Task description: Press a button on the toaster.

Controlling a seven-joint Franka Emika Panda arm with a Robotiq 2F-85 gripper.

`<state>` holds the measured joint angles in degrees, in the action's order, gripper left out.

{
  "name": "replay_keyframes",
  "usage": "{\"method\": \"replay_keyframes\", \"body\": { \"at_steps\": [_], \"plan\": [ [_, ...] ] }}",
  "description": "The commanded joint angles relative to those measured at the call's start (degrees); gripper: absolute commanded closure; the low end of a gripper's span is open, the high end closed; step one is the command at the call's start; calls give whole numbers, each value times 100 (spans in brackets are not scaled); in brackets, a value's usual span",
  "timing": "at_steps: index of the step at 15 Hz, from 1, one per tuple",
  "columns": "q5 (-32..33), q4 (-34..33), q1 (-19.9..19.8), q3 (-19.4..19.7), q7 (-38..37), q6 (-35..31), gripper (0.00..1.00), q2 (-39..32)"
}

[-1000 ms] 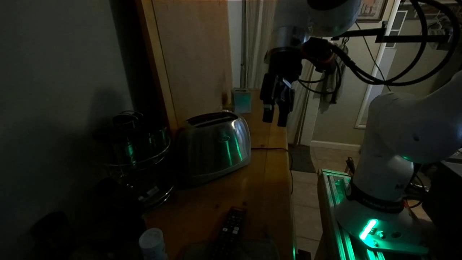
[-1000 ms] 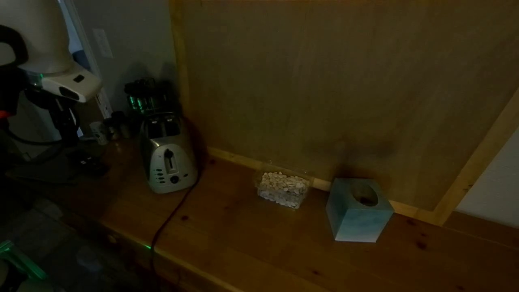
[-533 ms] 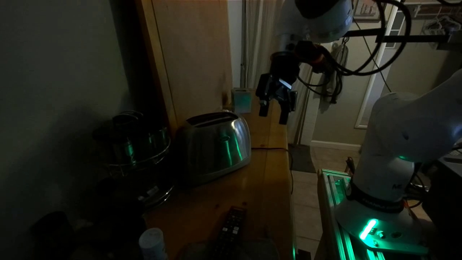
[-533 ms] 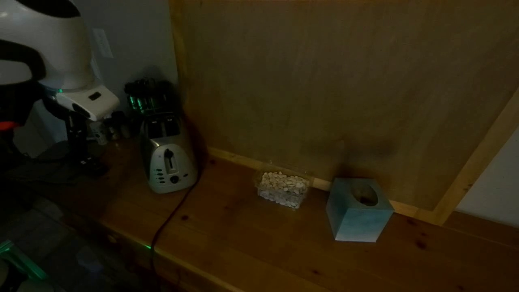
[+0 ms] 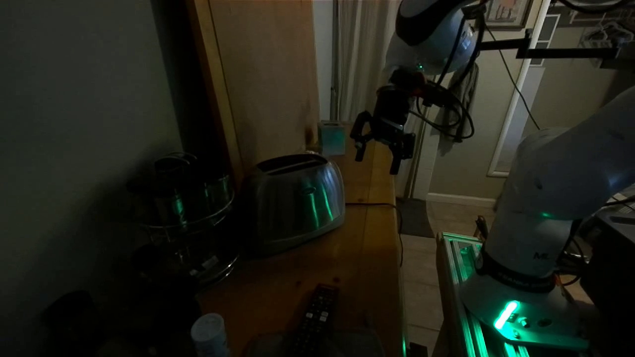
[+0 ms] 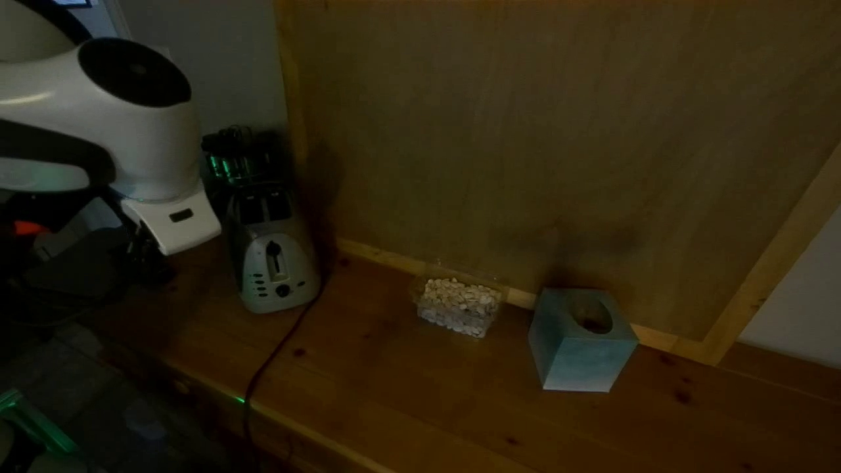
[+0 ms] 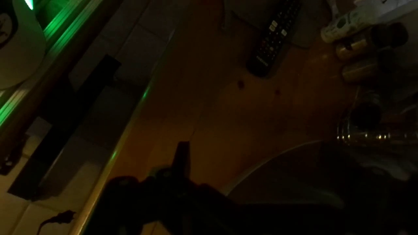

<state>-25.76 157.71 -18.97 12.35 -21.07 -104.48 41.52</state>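
Observation:
The toaster [image 5: 297, 203] is shiny steel, domed, with dark top slots, and stands on the wooden counter. Its pale end panel [image 6: 279, 272] faces the camera in an exterior view, with a lever [image 6: 273, 249], a round knob [image 6: 282, 290] and small dark buttons [image 6: 260, 284]. My gripper [image 5: 377, 162] is open and empty, tilted, in the air beyond the lever end of the toaster and apart from it. Elsewhere the wrist mostly hides the fingers [image 6: 146, 259]. In the wrist view the toaster [image 7: 281, 182] is a dark curved shape at the lower right; one finger [image 7: 182, 158] shows.
A remote [image 5: 317, 312], a white canister [image 5: 208, 332] and a dark wire rack [image 5: 193, 208] stand on the near side. A clear box of pale pieces [image 6: 458, 305] and a blue tissue box [image 6: 583, 341] lie along the back. The toaster's cord [image 6: 269, 361] hangs over the counter edge.
The arm has moved forward over the counter and lower, right and down in an exterior view. The gripper has tilted, and its fingers show farther apart. The toaster has not moved.

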Motion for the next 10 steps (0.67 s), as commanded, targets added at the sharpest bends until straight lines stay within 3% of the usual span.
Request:
{"method": "replay_keyframes", "body": {
  "at_steps": [1, 7, 8, 10],
  "plan": [
    [-372, -10, -275, 78, -385, -360, 0, -538],
    [-1186, -3, -479, 357, -789, -935, 0, -1186],
    [-1367, -3, -502, 401, -820, -1031, 25, -1306],
    [-1721, -2, -558, 459, -913, -1223, 32, -1502]
  ]
}}
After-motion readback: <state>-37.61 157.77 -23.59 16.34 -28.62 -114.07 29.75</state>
